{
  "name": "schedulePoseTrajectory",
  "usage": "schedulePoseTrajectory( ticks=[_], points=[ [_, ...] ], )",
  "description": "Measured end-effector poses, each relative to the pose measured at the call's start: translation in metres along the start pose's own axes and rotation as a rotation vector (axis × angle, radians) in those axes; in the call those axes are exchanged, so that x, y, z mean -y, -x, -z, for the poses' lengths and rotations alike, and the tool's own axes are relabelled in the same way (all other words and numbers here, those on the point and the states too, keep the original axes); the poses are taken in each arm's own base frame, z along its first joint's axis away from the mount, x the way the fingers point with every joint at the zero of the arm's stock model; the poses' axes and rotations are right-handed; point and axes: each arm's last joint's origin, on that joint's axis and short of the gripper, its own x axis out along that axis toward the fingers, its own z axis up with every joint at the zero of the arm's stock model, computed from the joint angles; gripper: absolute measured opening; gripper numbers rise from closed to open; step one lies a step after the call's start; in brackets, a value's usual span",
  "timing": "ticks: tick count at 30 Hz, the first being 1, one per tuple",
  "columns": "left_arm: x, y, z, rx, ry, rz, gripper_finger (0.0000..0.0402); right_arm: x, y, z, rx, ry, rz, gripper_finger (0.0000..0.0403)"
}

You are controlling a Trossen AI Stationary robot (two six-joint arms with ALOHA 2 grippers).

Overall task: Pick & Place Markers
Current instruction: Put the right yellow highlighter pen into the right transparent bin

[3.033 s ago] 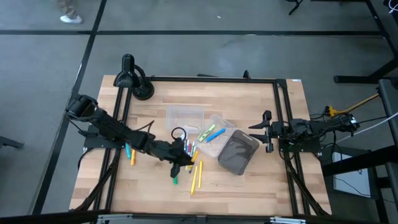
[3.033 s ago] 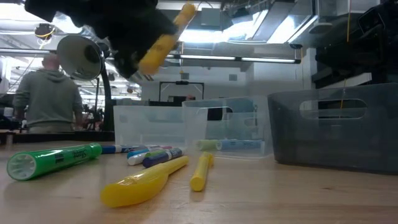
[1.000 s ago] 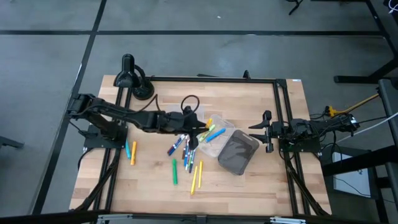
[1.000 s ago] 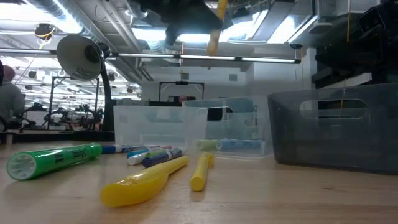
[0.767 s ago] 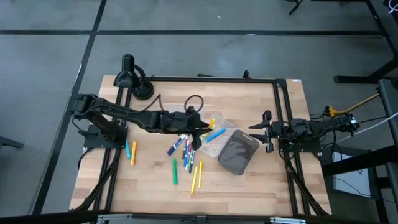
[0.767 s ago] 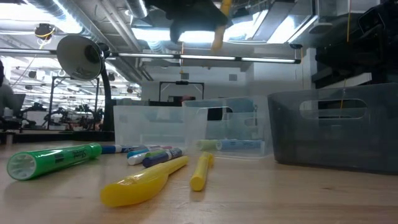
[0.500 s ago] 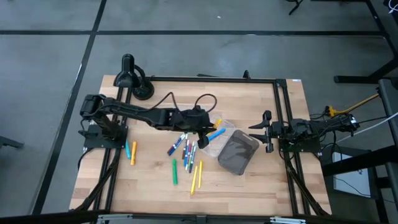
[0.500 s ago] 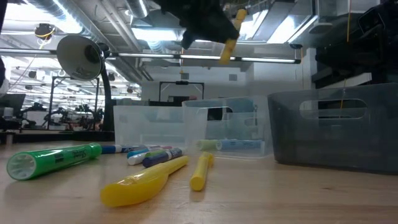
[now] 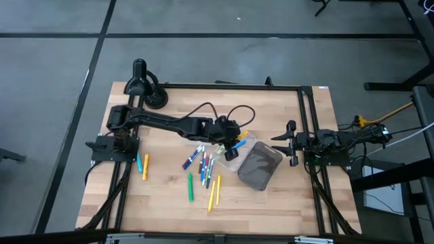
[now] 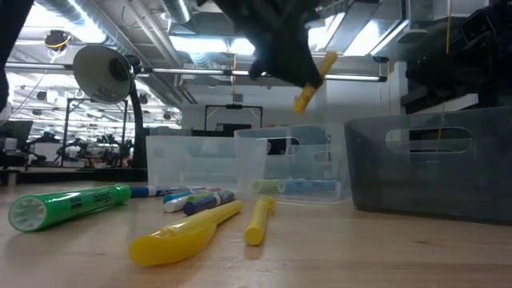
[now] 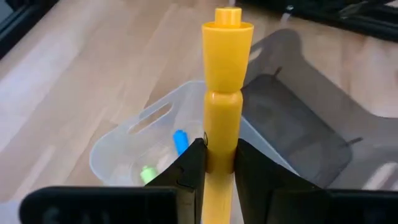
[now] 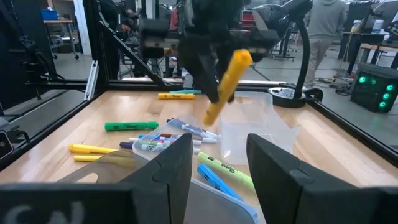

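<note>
My left gripper (image 9: 234,140) hangs over the clear tray (image 9: 245,141) at mid-table, shut on a yellow marker (image 11: 222,93) that also shows in the low view (image 10: 314,80). A blue marker (image 11: 180,140) and a green one (image 11: 148,174) lie in that tray. More markers (image 9: 202,160) lie loose on the wood, with a green one (image 9: 190,186) and yellow ones (image 9: 214,192) nearer the front. My right gripper (image 12: 217,168) waits open at the table's right edge (image 9: 290,144). My left gripper pinches the yellow marker's barrel (image 11: 219,149) between its two fingers (image 11: 186,171). The marker lies across the fingers and sticks out to either side of them, flared end foremost. The fingers slant down toward the table's right. The marker is lifted clear and tilted above the clear tray.
A dark grey bin (image 9: 260,166) stands right of the tray. A second clear tray (image 10: 200,164) stands behind the loose markers. An orange and a blue marker (image 9: 142,165) lie at the left. A lamp (image 9: 142,85) stands at the far left corner. People stand in the room behind (image 12: 323,25).
My left gripper has carried the yellow marker toward the table's far side and a little to the right, tipping forward. The marker is still slanted, and now hangs over the clear tray beside the grey bin.
</note>
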Motion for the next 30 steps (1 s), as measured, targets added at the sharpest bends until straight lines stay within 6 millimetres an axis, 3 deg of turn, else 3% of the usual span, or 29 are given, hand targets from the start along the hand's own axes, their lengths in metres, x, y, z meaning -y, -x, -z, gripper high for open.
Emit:
schedulePoseTrajectory(
  ticks=[8,20,30],
  points=[
    [-0.005,-0.021,0.012,-0.076,0.014,-0.028,0.0059,0.000,0.000,0.000,0.000,0.000,0.000,0.0152],
    [-0.006,-0.024,0.020,-0.127,0.071,-0.047,0.0059,0.000,0.000,0.000,0.000,0.000,0.000,0.0152],
    [-0.005,-0.048,0.036,-0.185,0.083,-0.069,0.0059,0.000,0.000,0.000,0.000,0.000,0.000,0.0152]
  ],
)
